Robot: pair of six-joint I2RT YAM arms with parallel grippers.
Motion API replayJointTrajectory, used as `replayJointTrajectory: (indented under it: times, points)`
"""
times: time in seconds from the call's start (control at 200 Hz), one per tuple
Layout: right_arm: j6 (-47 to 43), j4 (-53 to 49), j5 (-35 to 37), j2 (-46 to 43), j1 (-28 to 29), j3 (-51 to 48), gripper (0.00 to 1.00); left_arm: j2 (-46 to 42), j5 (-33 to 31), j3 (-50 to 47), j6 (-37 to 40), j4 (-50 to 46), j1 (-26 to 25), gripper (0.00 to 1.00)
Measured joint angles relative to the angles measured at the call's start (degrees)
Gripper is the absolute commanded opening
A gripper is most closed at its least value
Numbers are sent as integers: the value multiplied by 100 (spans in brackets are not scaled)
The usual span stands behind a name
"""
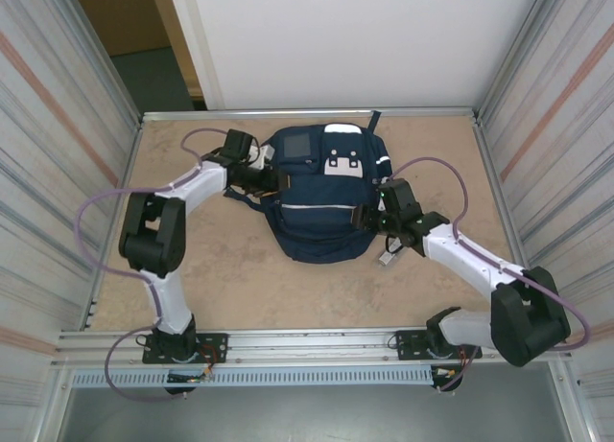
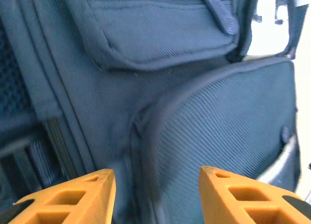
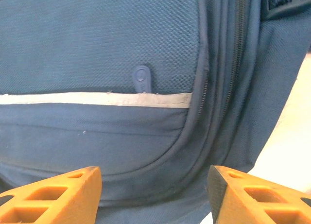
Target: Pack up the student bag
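The student bag lay flat on the tan table, toward its far middle, with its top end pointing away from the arm bases and its rounded lower end toward them. A grey patch and a white patch sat side by side on the far part of its upper face, and a thin pale stripe ran across the bag below them. The left gripper was at the bag's left edge and the right gripper at its right edge, so the bag lay between the two. In the left wrist view the orange fingers stood spread apart, with navy fabric, a seamed pocket flap and a dark zipper pull just beyond them; nothing was pinched between them. In the right wrist view the orange fingers were likewise spread with an open gap, facing the side of the bag where the pale stripe crossed beneath a small blue zipper tab and a curved pocket seam. Whether either set of fingertips touched the fabric could not be told. A strip of bare table showed at the right edge of that view.
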Motion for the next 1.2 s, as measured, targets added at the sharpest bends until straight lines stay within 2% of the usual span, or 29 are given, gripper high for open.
replayJointTrajectory:
  times: [0.025,0.115,0.19,0.236,0.386,0.641,0.797,0.947,1.092,1.198]
  points:
    - [7,11,-39,90,-68,9,57,105,2,70,46,-26,0,44]
    - [44,50,-291,479,-339,101,52,328,107,146,166,-46,0,27]
    - [96,118,-557,859,-542,262,43,398,247,144,225,-37,0,6]
    - [157,173,-721,1058,-629,367,38,402,330,127,286,-20,0,0]
    - [15,223,-1110,1740,-723,841,21,127,297,-431,216,448,2,0]
    - [-282,238,-1493,2868,-732,1860,18,-1294,153,-2188,-654,1158,83,0]
    - [-511,317,-1646,3742,-745,2879,20,-1694,28,-2892,-1727,1593,35,0]
    - [-675,369,-1751,4465,-728,3943,38,-2079,-162,-3506,-2949,2236,-122,0]
    - [-588,498,-1338,4304,-673,4037,45,-2253,-358,-3665,-3888,2378,-328,0]
    - [-317,590,-833,3646,-549,3460,48,-2341,-487,-3663,-4415,2424,-503,0]
